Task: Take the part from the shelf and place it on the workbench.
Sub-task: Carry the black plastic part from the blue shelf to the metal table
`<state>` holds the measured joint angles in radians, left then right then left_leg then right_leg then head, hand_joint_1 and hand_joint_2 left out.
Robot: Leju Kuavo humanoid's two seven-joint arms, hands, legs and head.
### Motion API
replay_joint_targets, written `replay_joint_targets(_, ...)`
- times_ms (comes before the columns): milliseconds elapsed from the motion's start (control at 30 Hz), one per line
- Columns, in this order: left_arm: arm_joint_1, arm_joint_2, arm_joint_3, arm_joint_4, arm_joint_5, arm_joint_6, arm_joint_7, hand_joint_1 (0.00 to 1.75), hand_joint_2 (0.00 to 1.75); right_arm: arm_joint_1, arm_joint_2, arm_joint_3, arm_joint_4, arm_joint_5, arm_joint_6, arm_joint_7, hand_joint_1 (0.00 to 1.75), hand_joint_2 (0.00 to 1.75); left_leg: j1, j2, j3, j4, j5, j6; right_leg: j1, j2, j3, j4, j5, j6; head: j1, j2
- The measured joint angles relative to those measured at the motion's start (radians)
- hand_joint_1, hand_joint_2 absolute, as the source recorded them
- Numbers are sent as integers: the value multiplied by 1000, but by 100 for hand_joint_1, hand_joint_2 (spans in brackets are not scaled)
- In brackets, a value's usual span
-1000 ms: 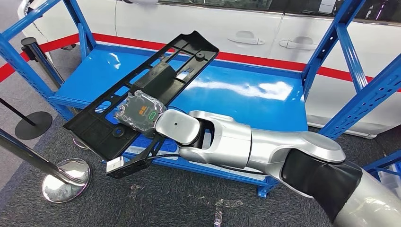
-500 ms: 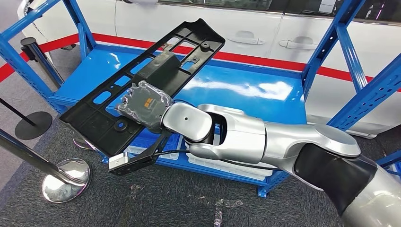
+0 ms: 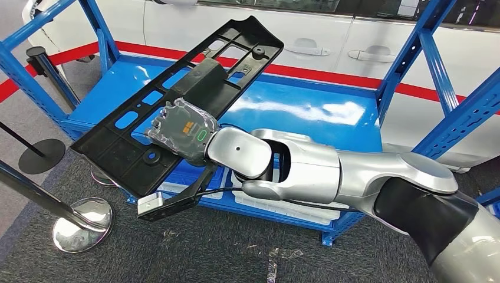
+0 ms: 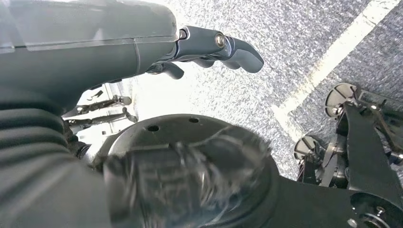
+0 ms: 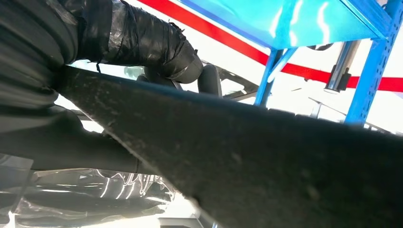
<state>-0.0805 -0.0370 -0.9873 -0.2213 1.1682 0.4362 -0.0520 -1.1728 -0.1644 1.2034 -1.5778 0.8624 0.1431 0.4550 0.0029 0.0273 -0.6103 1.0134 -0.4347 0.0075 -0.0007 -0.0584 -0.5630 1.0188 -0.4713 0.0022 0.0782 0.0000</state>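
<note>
Behind everything stands one white car body (image 3: 330, 41) with a red barrier belt stretched before its side, and in front of it one blue metal shelf rack (image 3: 306, 115) with a glossy blue deck and slanted blue uprights at either end. Grey speckled floor (image 3: 224, 253) runs before the rack. We count one task piece: a long flat black plastic part with cut-out windows (image 3: 135, 127), held tilted, its upper end raised over the back of the shelf deck and its lower end hanging out past the shelf's front edge above the floor. We see nothing touching its upper end.

Our right hand (image 3: 180, 130), wrapped in clear film with an orange mark and a green light on its back, grips the part near its middle; in the right wrist view the taped thumb (image 5: 152, 42) lies over one face of the dark panel. Our left hand (image 4: 209, 47) hangs over the floor with its dark fingers open and nothing in them.

To the left of the rack we count three black barrier posts, two of them on chrome domed bases (image 3: 82, 224) and a third on a flat black base (image 3: 41, 154), all just below and beside the part's lower end. The right half of the shelf deck lies bare and shining.
</note>
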Motion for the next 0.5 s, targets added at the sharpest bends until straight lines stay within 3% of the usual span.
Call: replay_joint_targets(500, 0, 4, 0, 0, 8, 6, 0, 0, 175, 7, -38, 0, -42, -18, -24, -10, 175, 175, 0, 0, 0, 0, 0, 0, 0, 0, 0, 0, 0, 0, 0, 0)
